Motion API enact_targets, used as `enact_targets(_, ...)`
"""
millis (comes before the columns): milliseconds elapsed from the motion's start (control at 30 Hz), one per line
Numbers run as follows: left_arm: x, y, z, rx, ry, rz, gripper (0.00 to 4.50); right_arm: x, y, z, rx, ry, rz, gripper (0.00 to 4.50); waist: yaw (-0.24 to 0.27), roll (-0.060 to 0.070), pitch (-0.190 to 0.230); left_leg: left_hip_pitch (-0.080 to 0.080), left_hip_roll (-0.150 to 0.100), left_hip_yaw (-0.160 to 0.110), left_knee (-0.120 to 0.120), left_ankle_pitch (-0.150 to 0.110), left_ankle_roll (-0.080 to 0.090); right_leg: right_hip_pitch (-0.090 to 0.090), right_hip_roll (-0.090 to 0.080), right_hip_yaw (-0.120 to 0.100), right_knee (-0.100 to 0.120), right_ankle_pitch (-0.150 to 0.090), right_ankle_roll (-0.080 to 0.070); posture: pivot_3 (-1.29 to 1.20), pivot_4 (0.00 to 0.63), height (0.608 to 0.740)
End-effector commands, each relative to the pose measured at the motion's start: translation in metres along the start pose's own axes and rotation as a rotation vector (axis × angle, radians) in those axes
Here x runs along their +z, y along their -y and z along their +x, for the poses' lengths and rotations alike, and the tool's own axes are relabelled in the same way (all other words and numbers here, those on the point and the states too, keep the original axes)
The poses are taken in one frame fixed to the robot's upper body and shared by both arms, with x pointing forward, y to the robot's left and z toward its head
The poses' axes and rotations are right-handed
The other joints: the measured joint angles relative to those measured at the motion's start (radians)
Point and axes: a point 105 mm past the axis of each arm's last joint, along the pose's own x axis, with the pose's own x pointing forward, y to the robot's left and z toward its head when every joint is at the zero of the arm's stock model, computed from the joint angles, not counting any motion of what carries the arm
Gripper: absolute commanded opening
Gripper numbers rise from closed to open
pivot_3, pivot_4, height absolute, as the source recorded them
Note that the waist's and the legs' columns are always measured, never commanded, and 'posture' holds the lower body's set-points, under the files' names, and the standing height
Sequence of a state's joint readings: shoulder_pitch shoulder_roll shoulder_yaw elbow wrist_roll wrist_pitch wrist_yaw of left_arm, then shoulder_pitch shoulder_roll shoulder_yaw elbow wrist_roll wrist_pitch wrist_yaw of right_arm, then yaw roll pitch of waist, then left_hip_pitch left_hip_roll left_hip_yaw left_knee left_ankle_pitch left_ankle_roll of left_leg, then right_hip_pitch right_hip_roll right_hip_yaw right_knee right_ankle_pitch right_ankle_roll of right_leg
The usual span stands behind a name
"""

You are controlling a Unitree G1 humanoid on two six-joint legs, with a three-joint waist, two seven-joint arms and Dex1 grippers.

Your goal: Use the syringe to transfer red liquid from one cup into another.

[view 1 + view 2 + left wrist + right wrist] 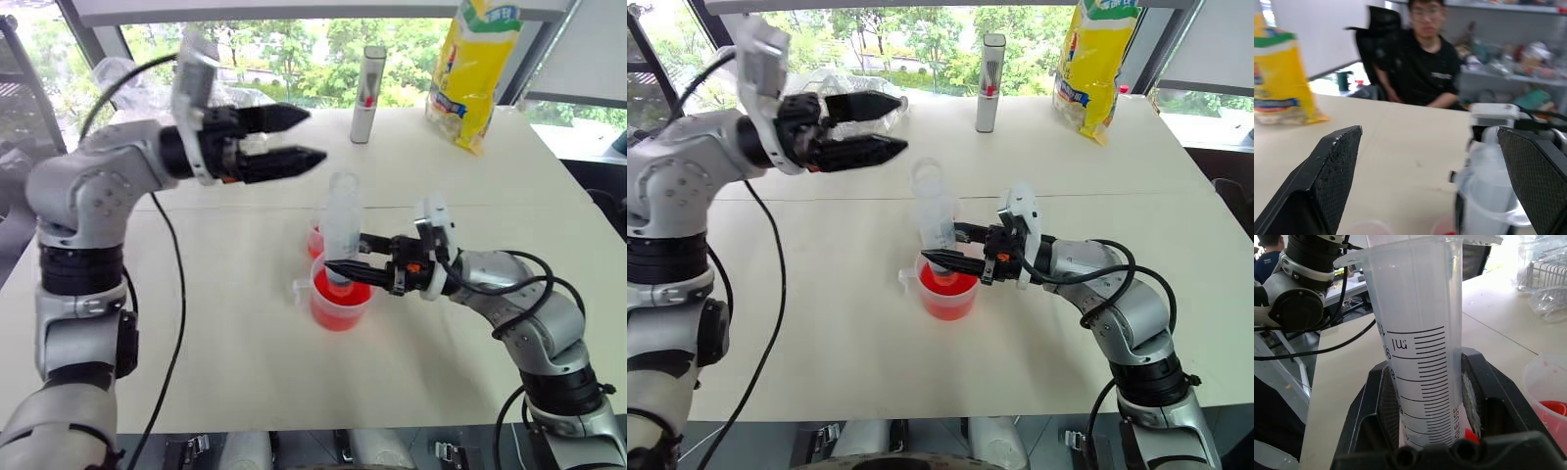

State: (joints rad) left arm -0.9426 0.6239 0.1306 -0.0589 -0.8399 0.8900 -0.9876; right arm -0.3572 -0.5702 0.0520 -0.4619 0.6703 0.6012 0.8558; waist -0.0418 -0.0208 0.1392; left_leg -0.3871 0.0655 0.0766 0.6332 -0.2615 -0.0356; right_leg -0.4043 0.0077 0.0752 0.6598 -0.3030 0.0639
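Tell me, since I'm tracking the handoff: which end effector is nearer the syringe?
Right. The right end effector is clamped on the syringe; the left end effector hovers open, up and apart.
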Motion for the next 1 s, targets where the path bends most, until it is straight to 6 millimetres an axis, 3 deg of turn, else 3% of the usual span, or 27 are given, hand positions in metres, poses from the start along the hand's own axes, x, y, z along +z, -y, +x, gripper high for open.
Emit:
enact_targets(33, 0.011, 0.005, -0.009, 0.018, 0.042, 0.004, 4.49, 0.015, -0.003, -0.001, 0.006, 0.042, -0.066, 1.38, 0.000, 0.000, 0.000, 0.000, 0.000, 0.000, 0.000, 0.000, 0.000, 0.000, 0.000, 0.000, 0.000, 0.000, 0.000, 0.00, 0.150, 0.740)
enact_targets(333, -0.018, -0.013, -0.031, 0.162, -0.032, -0.004, 4.49, 0.024, 0.000, -0.003, 0.004, 0.052, -0.091, 1.38, 0.000, 0.000, 0.000, 0.001, 0.000, 0.001, 0.000, 0.000, -0.001, 0.000, -0.001, 0.000, 0.002, 0.000, 0.000, 0.00, 0.150, 0.740)
enact_targets(567, -0.034, -0.019, -0.036, 0.197, -0.071, 0.014, 4.49, 0.072, 0.010, -0.009, 0.035, 0.106, -0.166, 1.38, 0.001, 0.000, 0.000, 0.001, 0.000, 0.001, 0.000, 0.000, -0.001, 0.000, -0.001, 0.000, 0.002, 0.000, 0.000, 0.00, 0.150, 0.740)
enact_targets(733, -0.034, -0.020, -0.035, 0.205, -0.058, 0.023, 4.49, 0.105, 0.039, -0.007, 0.045, 0.139, -0.204, 1.38, -0.002, 0.000, 0.000, 0.002, 0.000, 0.002, 0.000, 0.000, -0.001, -0.001, -0.001, 0.000, 0.002, 0.000, 0.000, 0.00, 0.150, 0.740)
enact_targets(867, -0.034, -0.019, -0.036, 0.219, -0.051, 0.032, 4.49, 0.098, 0.072, 0.009, 0.020, 0.142, -0.188, 1.38, -0.003, -0.001, 0.000, 0.003, 0.000, 0.002, -0.001, 0.000, 0.000, 0.000, 0.000, 0.000, 0.002, 0.000, 0.000, 0.00, 0.150, 0.740)
enact_targets(1000, -0.032, -0.016, -0.037, 0.228, -0.053, 0.046, 4.49, 0.074, 0.098, 0.028, 0.000, 0.122, -0.153, 1.38, -0.003, 0.000, 0.000, 0.001, 0.000, 0.002, -0.001, 0.000, 0.000, -0.001, 0.000, 0.002, 0.002, 0.000, 0.000, 0.00, 0.150, 0.740)
